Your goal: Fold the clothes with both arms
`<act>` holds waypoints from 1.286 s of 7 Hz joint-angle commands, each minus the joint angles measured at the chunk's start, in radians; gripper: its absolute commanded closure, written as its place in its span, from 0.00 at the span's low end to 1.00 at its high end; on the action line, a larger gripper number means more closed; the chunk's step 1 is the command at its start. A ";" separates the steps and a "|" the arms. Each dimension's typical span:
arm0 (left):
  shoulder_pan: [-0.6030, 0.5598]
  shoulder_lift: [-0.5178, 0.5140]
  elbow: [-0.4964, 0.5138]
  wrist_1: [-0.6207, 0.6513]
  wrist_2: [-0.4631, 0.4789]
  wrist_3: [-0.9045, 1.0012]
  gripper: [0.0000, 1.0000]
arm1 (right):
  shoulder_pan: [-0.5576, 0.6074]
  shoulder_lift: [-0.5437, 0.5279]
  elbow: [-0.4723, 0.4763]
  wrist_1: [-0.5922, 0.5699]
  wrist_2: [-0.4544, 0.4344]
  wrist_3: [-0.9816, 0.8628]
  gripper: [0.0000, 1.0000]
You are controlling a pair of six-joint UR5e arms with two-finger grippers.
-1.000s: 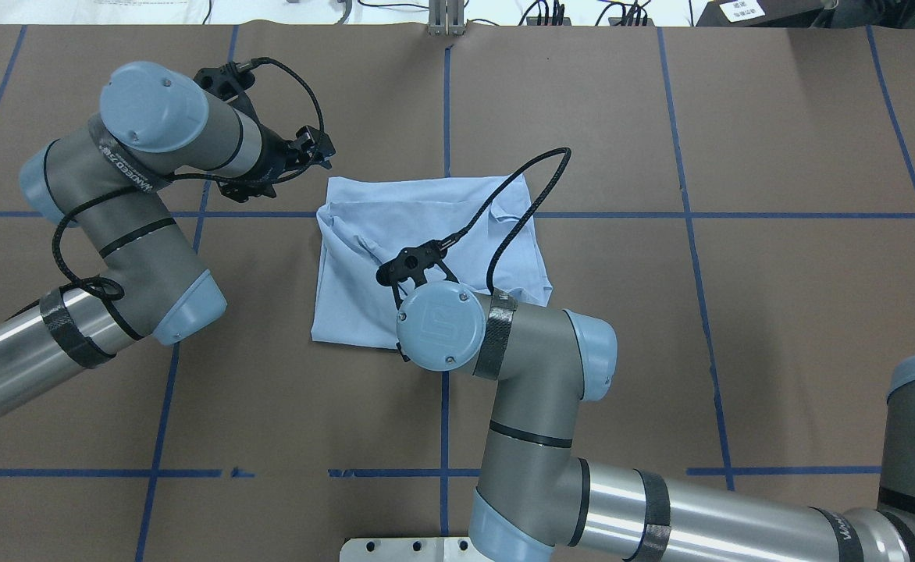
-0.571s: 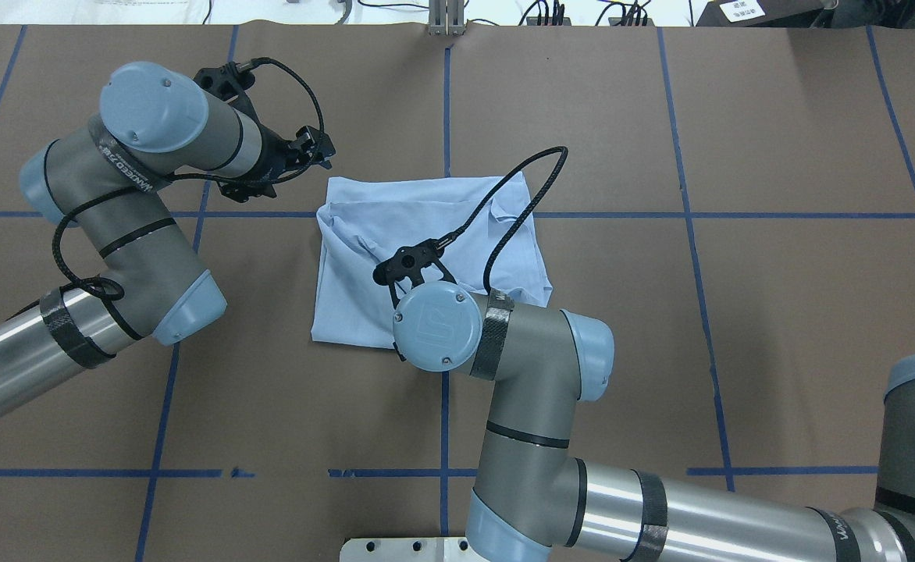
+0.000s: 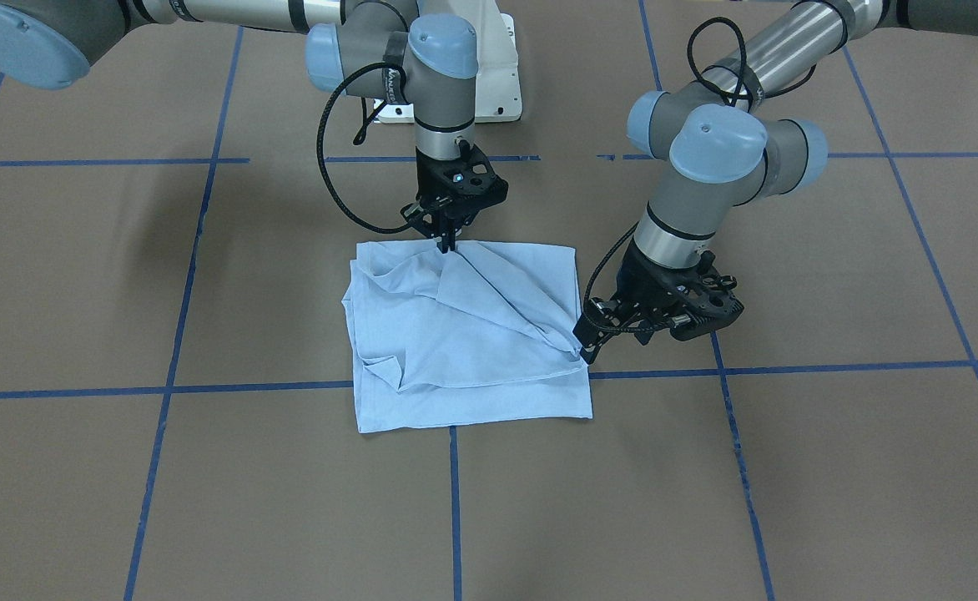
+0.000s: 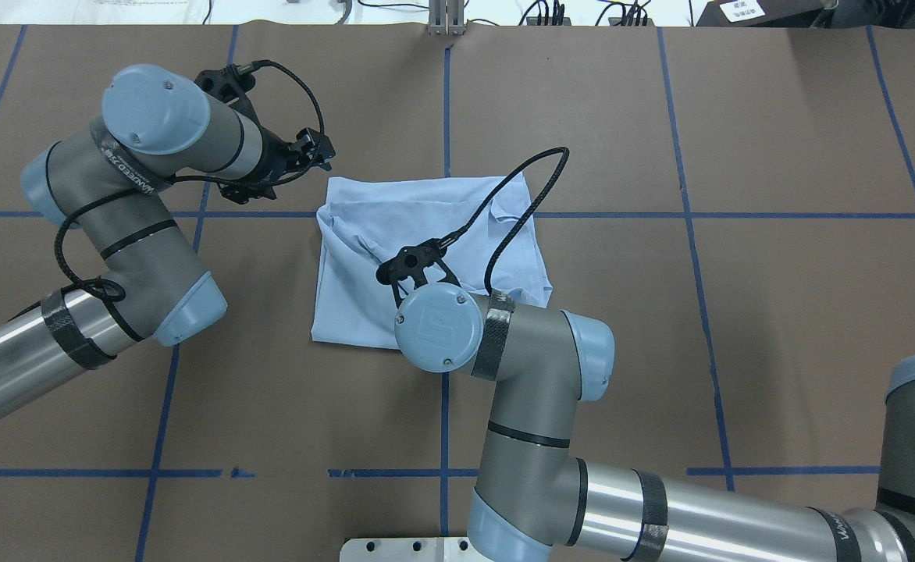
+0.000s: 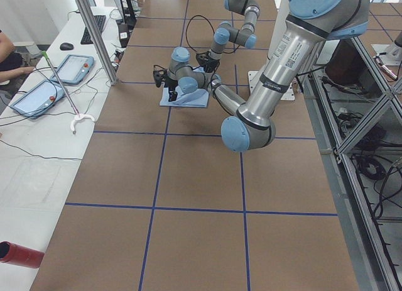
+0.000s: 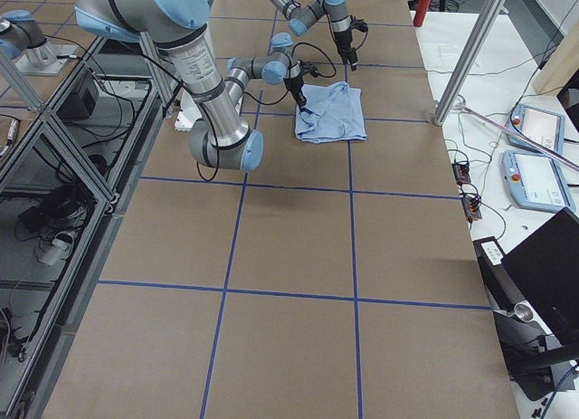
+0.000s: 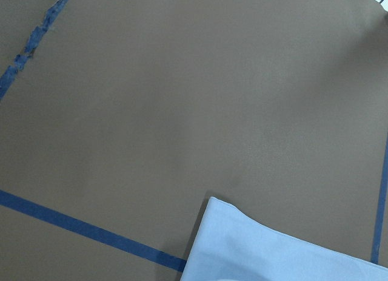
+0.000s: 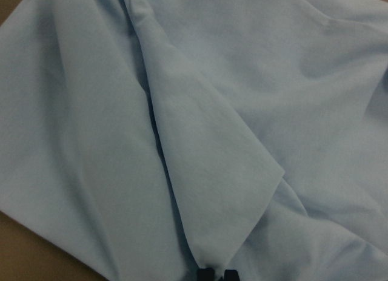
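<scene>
On the robot's left, the left gripper (image 4: 318, 152) hangs just beside the far left corner of the shirt. It does not seem to hold any cloth, and its jaws are spread wide. In the middle of the brown table (image 4: 738, 312) lies the light blue T-shirt (image 4: 395, 215). It is already folded into a small, nearly square pack. No sleeves stick out, and the collar and the print are hidden. So I think most of the folding is done. But the top is not neat: it has bumpy creases and a loose flap lying on a slant. On the right, the right gripper (image 3: 447, 242) is down on the shirt edge nearest the robot, and its jaws are pinching a fold of the cloth. I think what is left is to lay that fold flat, maybe fold the shirt once more, and let go.
</scene>
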 commanded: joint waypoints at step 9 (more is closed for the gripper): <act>0.003 -0.010 0.000 0.003 0.002 0.000 0.00 | 0.228 0.016 -0.199 0.163 0.011 -0.083 0.00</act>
